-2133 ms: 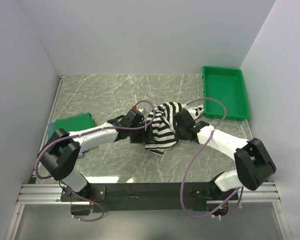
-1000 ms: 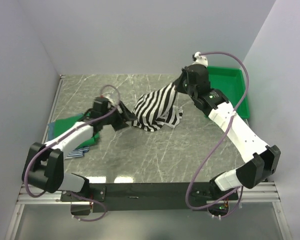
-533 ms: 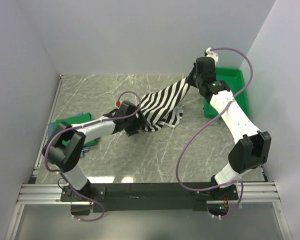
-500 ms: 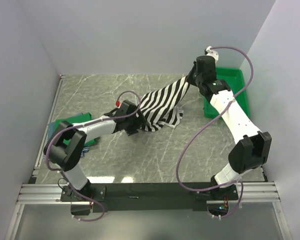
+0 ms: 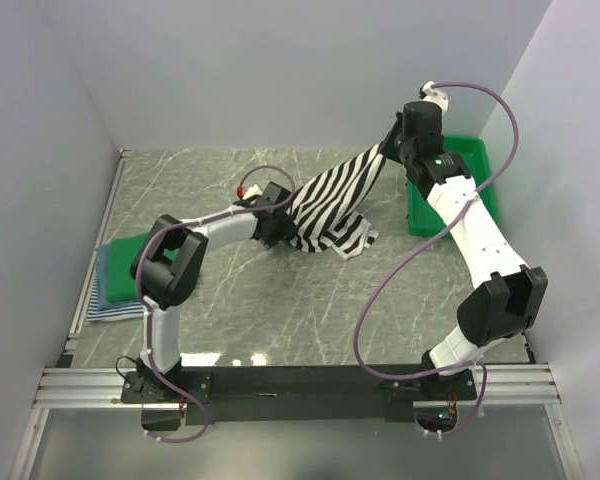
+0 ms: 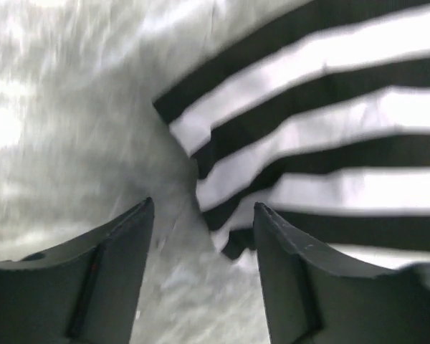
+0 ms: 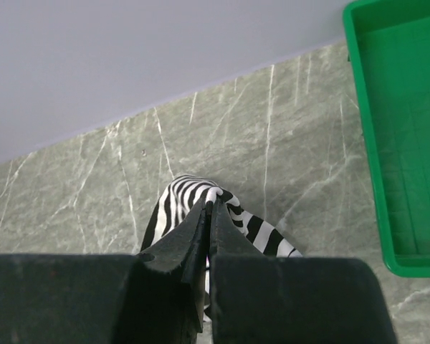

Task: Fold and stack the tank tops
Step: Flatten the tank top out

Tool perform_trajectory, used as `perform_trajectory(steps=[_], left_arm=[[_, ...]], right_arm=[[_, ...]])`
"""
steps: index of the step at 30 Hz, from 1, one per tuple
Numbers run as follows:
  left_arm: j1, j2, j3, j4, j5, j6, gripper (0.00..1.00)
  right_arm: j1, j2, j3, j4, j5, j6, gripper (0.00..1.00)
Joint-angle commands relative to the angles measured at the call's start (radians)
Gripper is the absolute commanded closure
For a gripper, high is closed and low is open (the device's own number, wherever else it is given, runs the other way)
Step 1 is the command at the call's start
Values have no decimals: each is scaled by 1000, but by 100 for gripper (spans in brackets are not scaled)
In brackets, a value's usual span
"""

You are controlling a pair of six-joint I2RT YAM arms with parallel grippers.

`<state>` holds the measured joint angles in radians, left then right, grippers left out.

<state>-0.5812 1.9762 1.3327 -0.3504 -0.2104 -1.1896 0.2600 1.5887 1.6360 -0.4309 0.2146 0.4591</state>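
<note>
**Striped top held up by one edge**

The striped top (image 5: 330, 200) was pinched in the tightly closed jaws of the right gripper (image 5: 388, 150). It was raised over the far part of the table (image 5: 280, 320), close beside the bin (image 5: 480, 170). From that grip the cloth was stretched down and to the left, and its lower part was bunched on the table. In the right wrist view a fold of the cloth (image 7: 183, 197) was seen pressed between the fingers.

The left gripper (image 5: 278, 222) was set low at the top's lower left edge. Its jaws were seen apart in the left wrist view, with the hem (image 6: 222, 236) lying just at the gap and nothing clamped.

A folded stack was seen well apart at the table's left edge. A green top (image 5: 130, 262) lay uppermost, with blue cloth (image 5: 101, 275) under it.
</note>
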Motion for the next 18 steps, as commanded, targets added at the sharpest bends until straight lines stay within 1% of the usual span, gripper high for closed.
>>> perform_trajectory(steps=[1, 3, 4, 6, 7, 8, 12, 14, 16, 18], left_arm=[[32, 67, 95, -68, -101, 27, 47], [53, 96, 127, -73, -92, 57, 65], [76, 119, 161, -81, -83, 67, 82], [95, 124, 178, -75, -73, 102, 87], [115, 107, 177, -67, -60, 113, 96], [122, 93, 172, -46, -58, 125, 100], [139, 24, 172, -38, -69, 191, 99], [158, -17, 190, -67, -82, 206, 100], [187, -77, 200, -79, -58, 251, 100], [204, -118, 223, -143, -55, 286, 100]], right_arm=[[-13, -21, 33, 14, -11, 3, 100], [-15, -33, 16, 14, -24, 9, 100], [-16, -38, 9, 12, -30, 15, 100], [-15, -65, -13, 12, -55, 19, 100], [-13, -78, -21, 14, -60, 21, 100], [-15, -87, -27, 14, -66, 21, 100], [-15, -119, 2, -14, -96, 16, 100], [-13, -133, 24, -34, -121, 24, 100], [-2, -168, 27, -39, -142, 32, 100], [5, -218, 28, -52, -139, 29, 100]])
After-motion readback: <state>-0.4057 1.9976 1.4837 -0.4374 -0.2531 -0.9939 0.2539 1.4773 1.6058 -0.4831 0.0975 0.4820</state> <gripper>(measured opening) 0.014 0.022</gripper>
